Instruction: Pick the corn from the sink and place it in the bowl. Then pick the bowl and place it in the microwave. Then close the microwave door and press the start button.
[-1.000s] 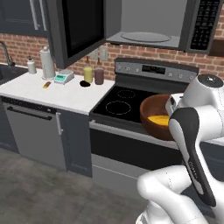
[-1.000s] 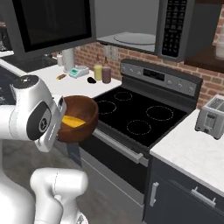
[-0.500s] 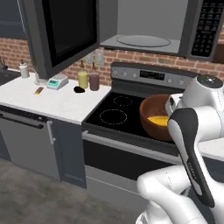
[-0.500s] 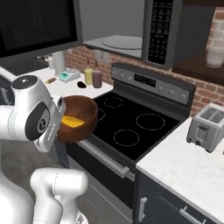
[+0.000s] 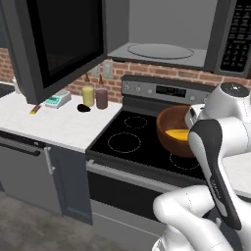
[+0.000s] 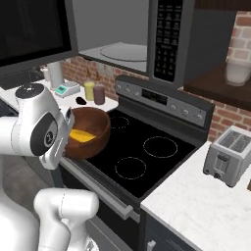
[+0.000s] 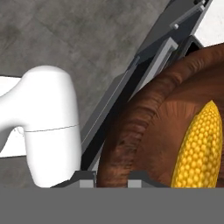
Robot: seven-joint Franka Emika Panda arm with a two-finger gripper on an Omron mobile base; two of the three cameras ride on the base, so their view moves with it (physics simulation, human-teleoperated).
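Gripper (image 7: pixel 111 177) clamped on the rim of the wooden bowl (image 5: pixel 174 128), held above the stove (image 5: pixel 147 142); corn (image 7: pixel 199 146) lies inside. Microwave (image 5: pixel 166 51) open, turntable bare.

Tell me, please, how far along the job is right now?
Done: the corn lies in the bowl. In hand: the pincer grips the bowl's rim, holding it over the stove. Left: put the bowl in the open microwave, close its door, press start.
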